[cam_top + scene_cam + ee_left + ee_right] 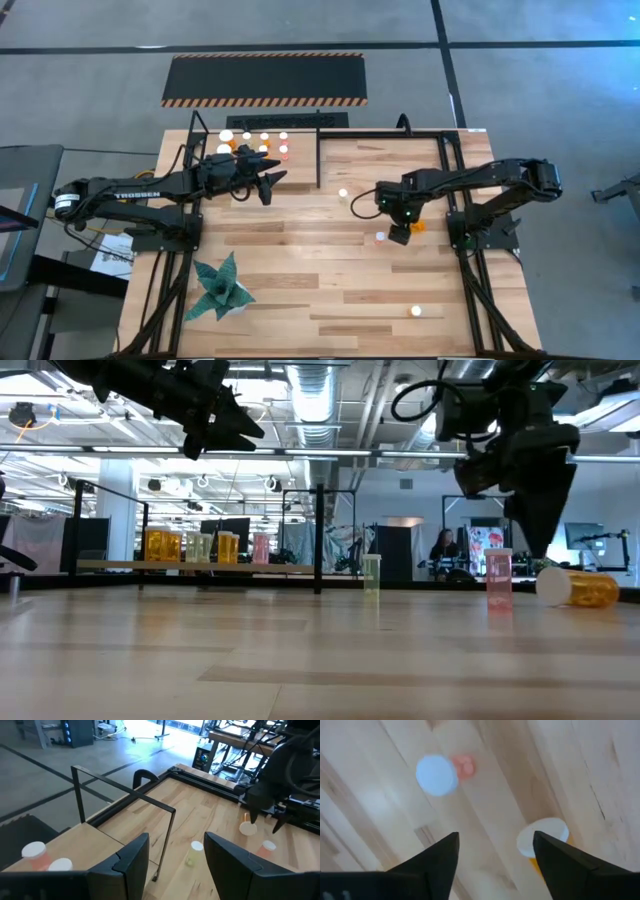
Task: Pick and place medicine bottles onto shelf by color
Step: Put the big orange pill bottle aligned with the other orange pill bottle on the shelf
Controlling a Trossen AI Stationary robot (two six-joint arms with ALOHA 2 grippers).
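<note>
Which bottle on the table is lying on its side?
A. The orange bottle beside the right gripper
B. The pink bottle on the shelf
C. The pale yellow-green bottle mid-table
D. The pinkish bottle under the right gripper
A: in the low view the orange bottle lies flat with its white cap pointing sideways, next to the upright pinkish bottle, while the right gripper hangs open just above them.

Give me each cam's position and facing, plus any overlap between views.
High: overhead, straight down; both arms, shelf.
Low: table height, level toward the room; both arms hang in from above, pink bottle upright, orange bottle on its side.
Left wrist: past the open left pincer toward the right arm.
Right wrist: down past the open right pincer onto the tabletop.
Shared: pink bottle and orange bottle in both the low and right wrist views.
</note>
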